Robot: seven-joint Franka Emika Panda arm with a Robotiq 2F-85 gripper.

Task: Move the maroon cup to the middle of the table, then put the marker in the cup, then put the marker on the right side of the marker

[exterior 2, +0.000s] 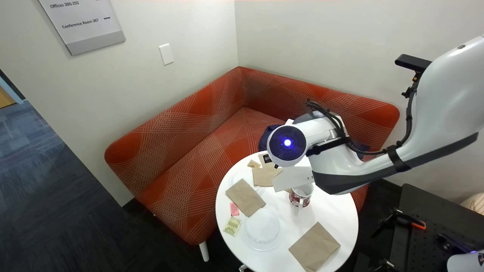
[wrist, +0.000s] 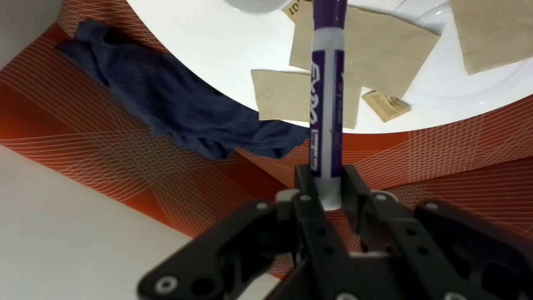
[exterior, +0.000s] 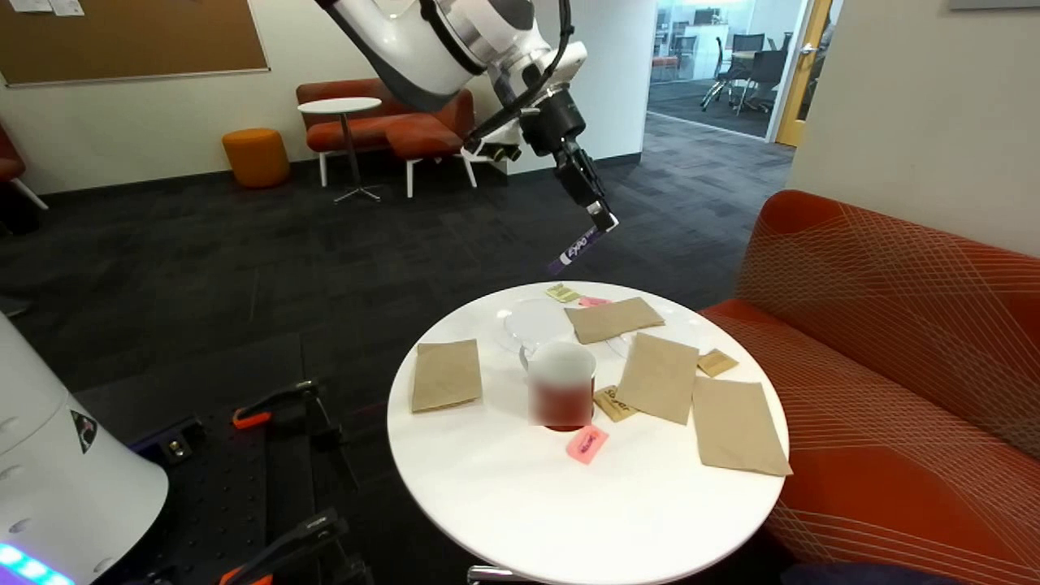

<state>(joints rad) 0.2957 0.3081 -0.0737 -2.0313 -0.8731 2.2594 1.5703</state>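
Item: 1 marker (wrist: 327, 104), purple and white, gripped near its white end by the gripper (wrist: 327, 183), the 2 fingers (wrist: 353, 183) narrowed against its sides; a hold at that end presumably left the purple end free to go in first. In an exterior view the marker (exterior: 578, 245) hung in the air on a slant, purple end lowest. Item: 1 maroon cup (exterior 2: 300, 196), upright near the middle of the white table (exterior: 569, 512), well apart from the marker; the spot suggested that the moving step was done, and the upturned mouth suited the cup to receive. Item: 4 brown napkins (exterior: 447, 374), laid about the cup, some lapping over clear plates (exterior 2: 262, 228), apparently as a table setting. Item: 1 tan packet (exterior: 615, 404) and 1 pink packet (exterior: 587, 444), just beside the cup, liable to be brushed should the marker come down wide. Item: 1 blue cloth (wrist: 179, 87) on the red sofa (exterior: 894, 325), off the table, seemingly put out of the way. On this evidence, putting the marker in the cup seemed the step in hand; the slant would probably need steepening and the purple end centring over the mouth, lest it catch the rim and tip the cup.
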